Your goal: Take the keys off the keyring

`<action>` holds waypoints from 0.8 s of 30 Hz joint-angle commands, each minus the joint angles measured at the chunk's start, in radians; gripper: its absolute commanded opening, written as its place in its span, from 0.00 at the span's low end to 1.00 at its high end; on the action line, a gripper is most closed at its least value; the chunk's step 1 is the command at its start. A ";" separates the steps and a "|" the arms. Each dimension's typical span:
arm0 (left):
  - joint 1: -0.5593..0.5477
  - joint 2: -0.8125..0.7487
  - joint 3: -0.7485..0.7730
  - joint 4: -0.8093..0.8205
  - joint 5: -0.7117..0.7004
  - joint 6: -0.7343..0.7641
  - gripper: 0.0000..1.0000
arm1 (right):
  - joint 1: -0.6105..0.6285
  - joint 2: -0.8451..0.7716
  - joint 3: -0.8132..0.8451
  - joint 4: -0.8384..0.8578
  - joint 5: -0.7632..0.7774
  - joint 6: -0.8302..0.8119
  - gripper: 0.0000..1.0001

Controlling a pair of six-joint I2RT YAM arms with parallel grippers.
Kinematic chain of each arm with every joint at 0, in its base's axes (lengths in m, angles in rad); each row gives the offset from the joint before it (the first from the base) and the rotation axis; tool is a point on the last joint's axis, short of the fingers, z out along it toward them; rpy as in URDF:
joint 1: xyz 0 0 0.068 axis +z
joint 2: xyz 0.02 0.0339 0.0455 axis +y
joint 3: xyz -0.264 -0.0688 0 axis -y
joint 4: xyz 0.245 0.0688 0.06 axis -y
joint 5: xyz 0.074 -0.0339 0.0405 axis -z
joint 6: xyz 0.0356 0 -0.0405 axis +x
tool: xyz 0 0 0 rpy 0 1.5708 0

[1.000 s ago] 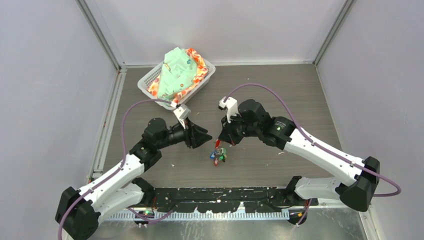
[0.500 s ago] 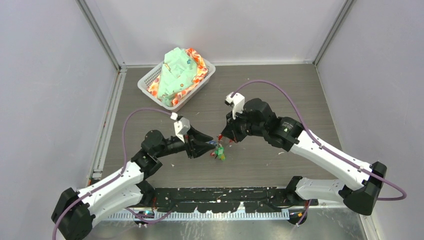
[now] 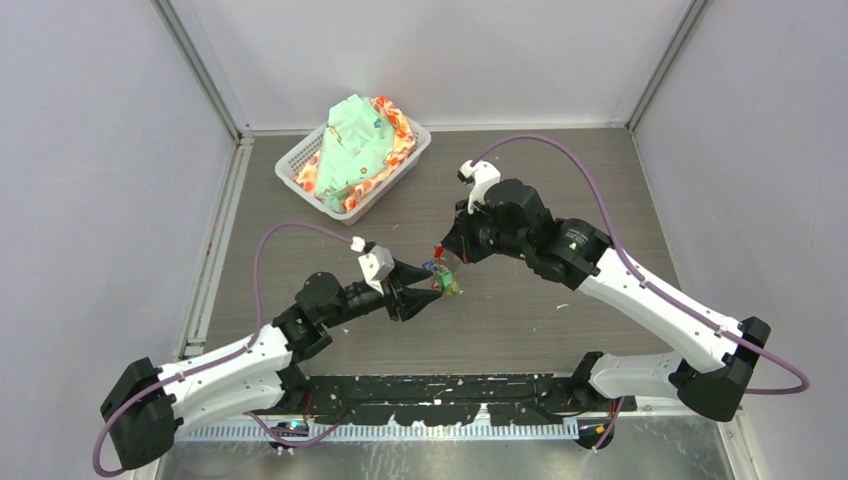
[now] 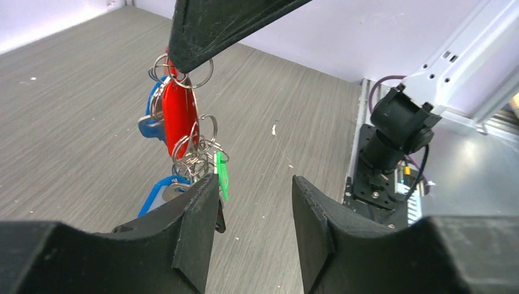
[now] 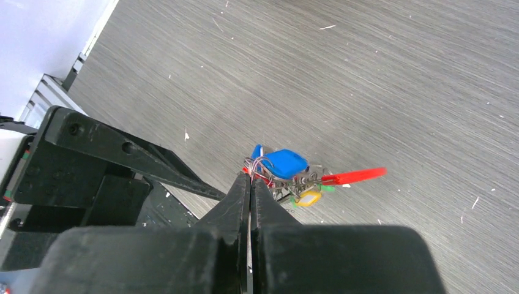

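My right gripper point(image 3: 441, 257) is shut on the thin metal keyring point(image 5: 256, 165) and holds the bunch of keys point(image 3: 442, 278) hanging above the grey table. In the right wrist view a blue tag point(image 5: 284, 163), a yellow tag point(image 5: 308, 197) and the red strip point(image 5: 354, 176) hang below my shut fingertips point(image 5: 245, 184). My left gripper point(image 4: 253, 184) is open. Its left finger point(image 4: 199, 214) is next to the lower rings and the green tag point(image 4: 222, 176). The bunch hangs to the left of the gap between the jaws, not inside it. The dark fob is mostly hidden.
A white basket point(image 3: 300, 160) with green and orange cloth point(image 3: 355, 140) stands at the back left. The black base rail point(image 3: 440, 395) runs along the near edge. Grey walls close in the table on three sides.
My right gripper has lifted the bunch higher and drawn it slightly back. My left gripper has shifted only slightly and is next to the hanging bunch.
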 commanded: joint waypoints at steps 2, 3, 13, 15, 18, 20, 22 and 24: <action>-0.021 0.039 -0.010 0.132 -0.114 0.124 0.52 | 0.005 -0.042 0.034 0.075 -0.070 0.011 0.01; -0.021 0.045 -0.005 0.133 -0.119 0.142 0.52 | 0.005 -0.048 0.032 0.079 -0.076 0.003 0.01; -0.021 0.055 0.005 0.159 -0.118 0.223 0.66 | 0.026 -0.085 0.032 0.093 -0.138 -0.053 0.01; -0.021 0.072 0.011 0.181 -0.091 0.219 0.66 | 0.032 -0.086 0.035 0.092 -0.139 -0.059 0.01; -0.021 0.095 0.029 0.192 -0.048 0.219 0.69 | 0.038 -0.083 0.041 0.087 -0.143 -0.069 0.01; -0.021 0.107 0.034 0.207 -0.021 0.217 0.70 | 0.045 -0.084 0.043 0.085 -0.147 -0.073 0.01; -0.022 0.124 0.042 0.213 -0.003 0.211 0.69 | 0.049 -0.086 0.044 0.085 -0.148 -0.079 0.01; -0.021 0.139 0.042 0.235 0.001 0.196 0.67 | 0.052 -0.088 0.044 0.085 -0.134 -0.077 0.01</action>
